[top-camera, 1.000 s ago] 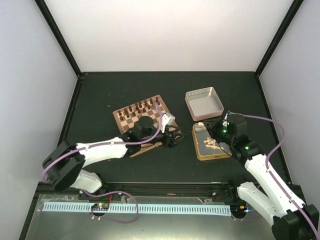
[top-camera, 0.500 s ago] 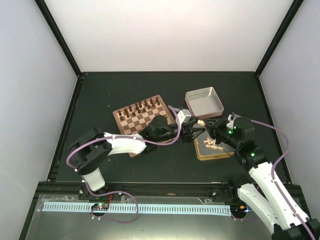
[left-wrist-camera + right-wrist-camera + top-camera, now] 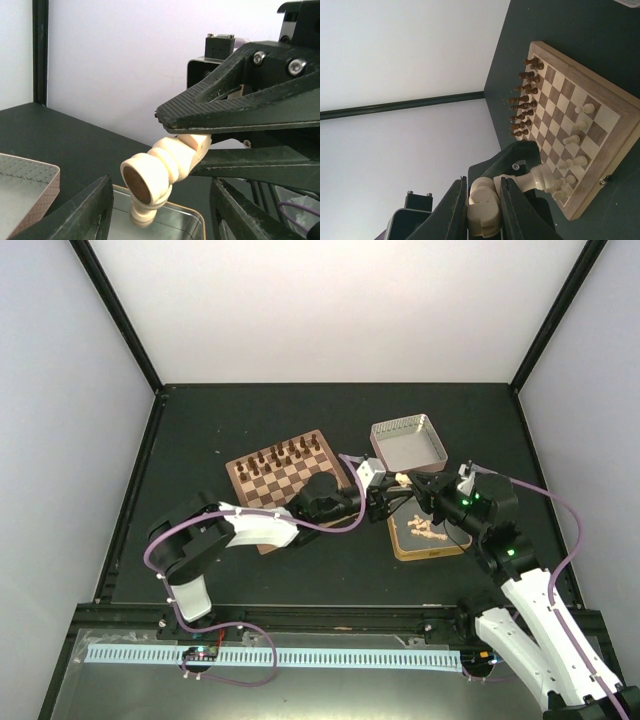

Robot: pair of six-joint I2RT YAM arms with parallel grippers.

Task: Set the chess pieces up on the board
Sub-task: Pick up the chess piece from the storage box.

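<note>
Nothing legible in any view — no lettering, label, brand or number clear enough to read on any surface.

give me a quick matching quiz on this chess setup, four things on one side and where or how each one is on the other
1 right gripper
2 gold tin
3 dark pieces
4 tin lid

a lined up on the far side of the board
b shut on a cream piece
c lying just beyond the gold tin
d holding loose cream pieces

Pairs: 1-b, 2-d, 3-a, 4-c
</note>
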